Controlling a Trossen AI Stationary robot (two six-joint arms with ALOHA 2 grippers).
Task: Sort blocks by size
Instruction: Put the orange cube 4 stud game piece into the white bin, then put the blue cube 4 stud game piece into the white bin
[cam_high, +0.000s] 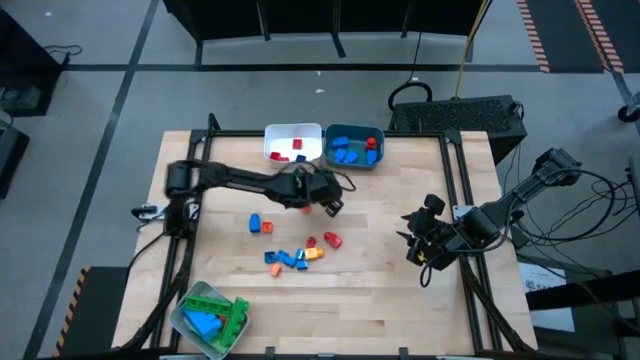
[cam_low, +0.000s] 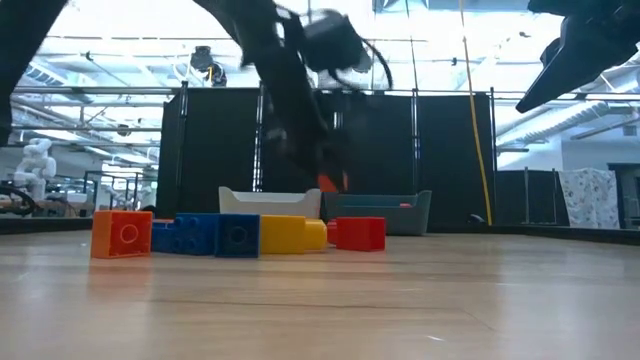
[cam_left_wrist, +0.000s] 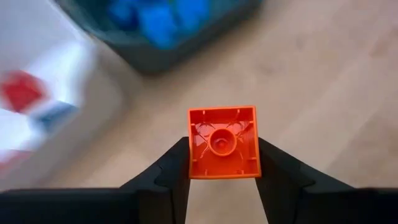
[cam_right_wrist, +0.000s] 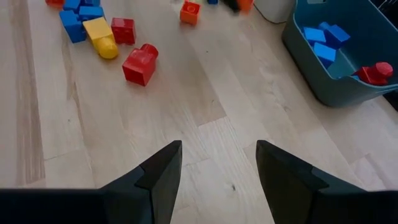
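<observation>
My left gripper (cam_high: 318, 203) is shut on a small orange square block (cam_left_wrist: 222, 142) above the table, just in front of the white bin (cam_high: 293, 143) and the teal bin (cam_high: 355, 147). Its hollow underside faces the wrist camera. Loose blocks lie mid-table: a blue one (cam_high: 255, 222), a red one (cam_high: 332, 239) and a mixed cluster (cam_high: 290, 258). My right gripper (cam_right_wrist: 217, 165) is open and empty over bare wood near the table's right edge (cam_high: 420, 245). My left gripper pinches the orange block by two opposite side walls (cam_left_wrist: 190, 155) between its two fingers (cam_left_wrist: 174, 171). The fingers point down from above. The block is lifted clear of the table, with its open underside turned up toward the wrist; it also shows in the low view (cam_low: 328, 182).
The white bin holds small red and blue blocks; the teal bin (cam_right_wrist: 348, 56) holds blue and red blocks. A clear-grey bin (cam_high: 210, 318) with green and blue blocks stands at the near left. Bare wood lies between the loose blocks and the right arm.
</observation>
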